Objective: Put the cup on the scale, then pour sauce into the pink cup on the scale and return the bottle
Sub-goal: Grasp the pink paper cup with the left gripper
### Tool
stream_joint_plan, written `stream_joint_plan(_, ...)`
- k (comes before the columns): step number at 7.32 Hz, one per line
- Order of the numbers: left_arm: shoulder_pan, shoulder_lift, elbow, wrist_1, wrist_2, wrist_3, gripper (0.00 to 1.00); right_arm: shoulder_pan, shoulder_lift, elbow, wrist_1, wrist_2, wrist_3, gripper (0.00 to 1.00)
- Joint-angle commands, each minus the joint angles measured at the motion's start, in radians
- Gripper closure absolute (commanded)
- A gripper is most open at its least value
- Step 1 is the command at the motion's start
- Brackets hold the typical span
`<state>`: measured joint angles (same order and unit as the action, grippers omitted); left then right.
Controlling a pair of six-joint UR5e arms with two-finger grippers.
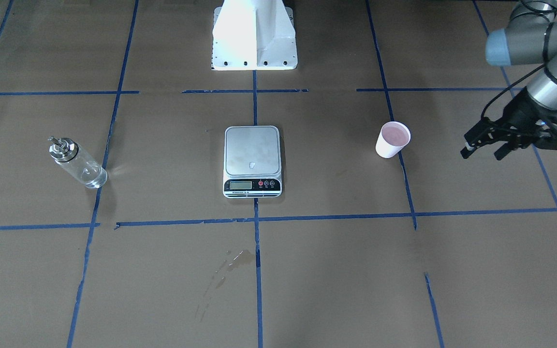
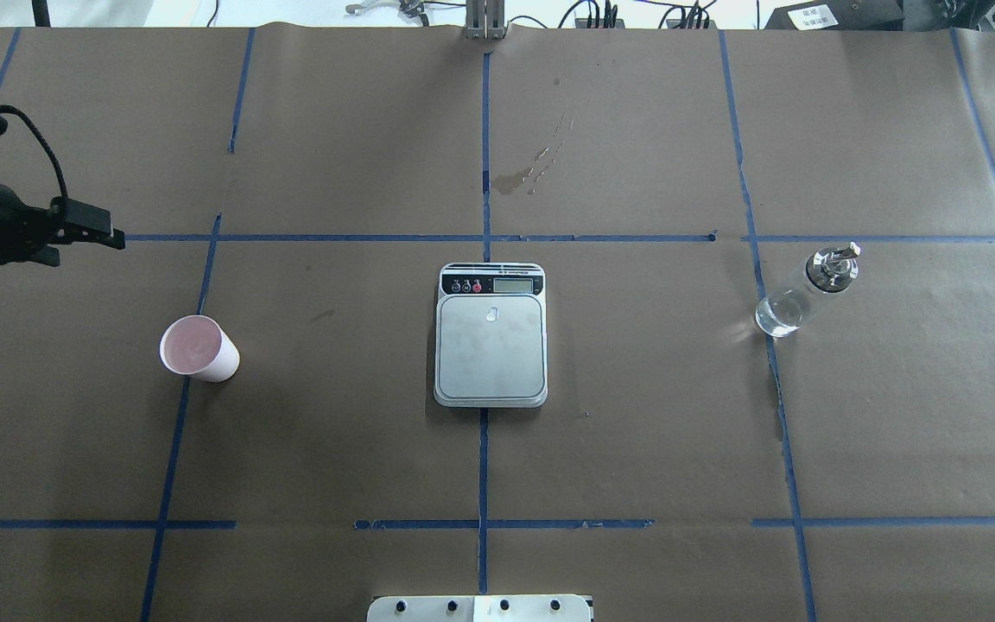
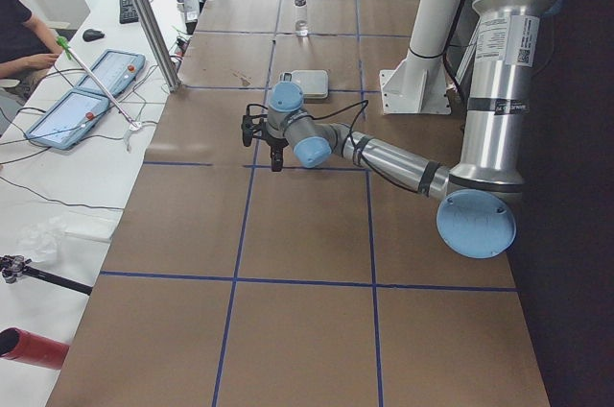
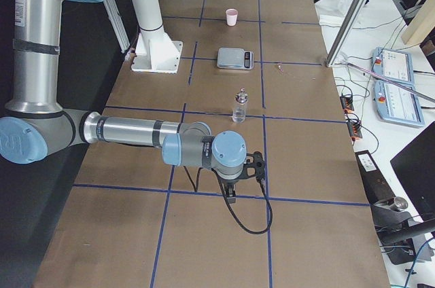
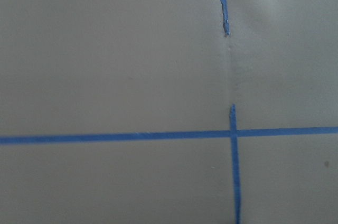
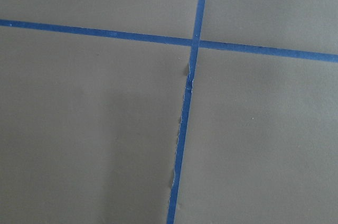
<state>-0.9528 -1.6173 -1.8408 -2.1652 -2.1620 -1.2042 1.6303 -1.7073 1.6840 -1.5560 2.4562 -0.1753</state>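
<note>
Just starting — leaving cup (image 1: pixel 392 140) and bottle (image 1: pixel 78 162) well apart from the scale (image 1: pixel 252 159) on opposite sides, holding the left gripper (image 1: pixel 482 154) spread and empty — same for the right gripper (image 4: pixel 231 201).

Silver arms (image 3: pixel 398 163), pale-blue joint caps (image 3: pixel 475 223), black cables (image 2: pixel 41 149), white pedestal (image 1: pixel 254 34).

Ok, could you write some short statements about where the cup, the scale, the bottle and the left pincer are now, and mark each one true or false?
1. The cup stands on the scale. False: it stands on the table, beside the scale, on the robot's left.
2. The bottle stands upright, apart from the scale. True.
3. The left pincer grips the cup. False: it is open, empty and apart from the cup.
4. The cup's mouth faces up. True.
</note>
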Motion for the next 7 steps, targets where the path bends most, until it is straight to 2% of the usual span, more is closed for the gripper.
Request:
stream_joint_plan(1, 0.155, 0.007, -0.041, -0.019, 0.078, -0.213, 0.00, -0.006, 0.012, 0.002, -0.003, -0.043, 0.000, 0.00)
stream_joint_plan(3, 0.212, 0.007, -0.035, -0.018, 0.105, -0.213, 0.00, -0.007, 0.012, 0.005, 0.075, -0.049, 0.002, 0.00)
stream_joint_plan(7, 0.241, 0.035, -0.026, -0.019, 0.106, -0.204, 0.03, -0.007, 0.012, 0.010, 0.085, -0.046, 0.003, 0.00)
